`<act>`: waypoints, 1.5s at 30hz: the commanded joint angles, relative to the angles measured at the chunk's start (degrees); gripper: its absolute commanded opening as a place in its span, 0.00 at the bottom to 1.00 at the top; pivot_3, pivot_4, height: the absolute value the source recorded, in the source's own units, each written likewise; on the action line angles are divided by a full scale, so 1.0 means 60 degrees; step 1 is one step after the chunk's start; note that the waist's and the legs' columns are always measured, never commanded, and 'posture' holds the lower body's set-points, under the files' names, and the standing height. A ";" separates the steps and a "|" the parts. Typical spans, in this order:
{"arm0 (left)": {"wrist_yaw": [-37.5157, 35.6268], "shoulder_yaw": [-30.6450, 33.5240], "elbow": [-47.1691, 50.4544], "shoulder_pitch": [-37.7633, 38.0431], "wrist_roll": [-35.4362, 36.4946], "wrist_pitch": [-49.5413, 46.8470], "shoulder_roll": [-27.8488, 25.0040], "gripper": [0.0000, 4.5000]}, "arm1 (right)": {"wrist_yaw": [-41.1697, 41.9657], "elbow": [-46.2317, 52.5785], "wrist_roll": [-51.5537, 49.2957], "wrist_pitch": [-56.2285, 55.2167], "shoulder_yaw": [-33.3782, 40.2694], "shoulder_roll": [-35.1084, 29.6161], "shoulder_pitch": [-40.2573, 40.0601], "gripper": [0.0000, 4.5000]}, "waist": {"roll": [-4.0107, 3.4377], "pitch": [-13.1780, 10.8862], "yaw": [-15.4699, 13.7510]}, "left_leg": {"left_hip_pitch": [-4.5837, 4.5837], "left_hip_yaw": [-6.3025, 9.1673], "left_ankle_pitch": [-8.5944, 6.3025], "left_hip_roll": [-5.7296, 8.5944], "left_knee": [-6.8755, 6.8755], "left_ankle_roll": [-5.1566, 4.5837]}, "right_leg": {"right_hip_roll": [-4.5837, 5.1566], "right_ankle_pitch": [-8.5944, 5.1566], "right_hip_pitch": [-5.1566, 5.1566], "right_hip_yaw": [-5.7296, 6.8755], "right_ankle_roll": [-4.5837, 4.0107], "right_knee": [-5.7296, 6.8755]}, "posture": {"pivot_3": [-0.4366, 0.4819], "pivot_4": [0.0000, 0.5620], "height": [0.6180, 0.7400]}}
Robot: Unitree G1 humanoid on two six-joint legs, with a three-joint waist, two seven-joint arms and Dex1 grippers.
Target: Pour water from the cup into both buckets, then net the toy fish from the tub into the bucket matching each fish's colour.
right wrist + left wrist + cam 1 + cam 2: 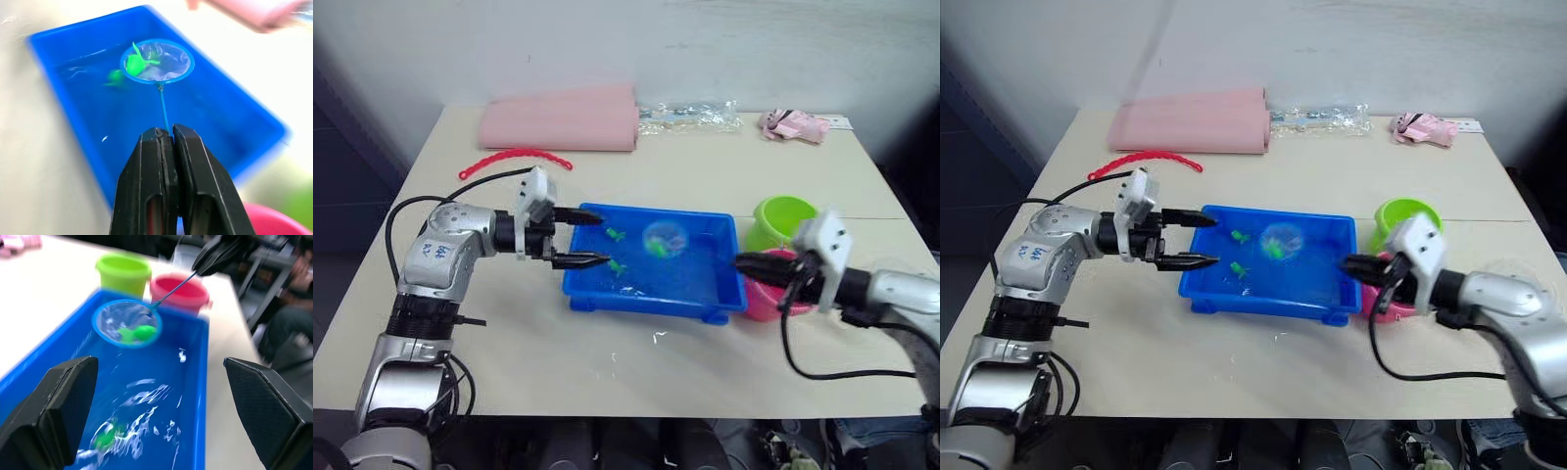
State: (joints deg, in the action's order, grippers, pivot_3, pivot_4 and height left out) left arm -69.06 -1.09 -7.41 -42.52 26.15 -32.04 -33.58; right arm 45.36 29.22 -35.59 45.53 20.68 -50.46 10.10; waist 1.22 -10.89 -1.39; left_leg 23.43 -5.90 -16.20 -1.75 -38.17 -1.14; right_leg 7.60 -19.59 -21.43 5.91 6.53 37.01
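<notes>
While the right fingers (166, 142) pinch shut on the net (157, 61) handle, a green fish (136, 62) sits in the hoop, centre frame; lime bucket (781, 221) lies right; left fingers (589, 238) gape empty

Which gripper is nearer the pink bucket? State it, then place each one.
Right. The right gripper, shut on the net handle, is right beside the pink bucket. The left gripper hangs open at the tub's opposite end.
</notes>
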 commanded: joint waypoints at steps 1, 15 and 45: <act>0.0306 0.0295 0.0393 -0.0356 0.0521 -0.0343 0.0269 0.99 | -0.0493 0.0190 -0.0397 0.0763 0.1764 -0.0460 -0.0070 0.00 | 0.0000 0.0000 -0.0001 | -0.0001 -0.0001 0.0000 0.0001 0.0002 0.0000 | 0.0000 0.0000 0.0000 0.0000 0.0000 -0.0001 | 0.48 0.27 0.98; 0.0243 -0.0095 0.0077 -0.0719 0.0133 0.0246 0.0484 0.99 | -0.2503 -0.2392 0.6015 -0.4799 0.0400 -0.2335 -0.1395 0.00 | -0.0001 0.0000 0.0024 | -0.0007 -0.0026 0.0002 0.0002 0.0008 0.0003 | -0.0004 0.0000 -0.0010 -0.0015 0.0001 -0.0005 | 0.48 0.27 0.98; -0.0857 -0.0358 -0.0697 0.0711 -0.1214 0.1871 -0.1591 0.99 | -0.1248 0.0131 -0.2083 -0.1173 -0.0323 -0.1964 -0.0565 0.00 | -0.0011 0.0000 0.0242 | -0.0020 0.0003 0.0007 -0.0024 0.0013 0.0013 | -0.0014 -0.0004 0.0005 -0.0009 -0.0009 -0.0003 | 0.48 0.27 0.98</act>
State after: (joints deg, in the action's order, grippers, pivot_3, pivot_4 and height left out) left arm -74.01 -5.38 -12.38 -37.83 18.06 -20.87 -42.06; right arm 36.92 26.56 -41.45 32.50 19.13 -61.74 6.09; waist 1.16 -10.90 0.07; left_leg 23.31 -5.85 -16.19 -1.88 -38.10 -1.10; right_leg 7.54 -19.61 -21.36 5.88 6.47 36.96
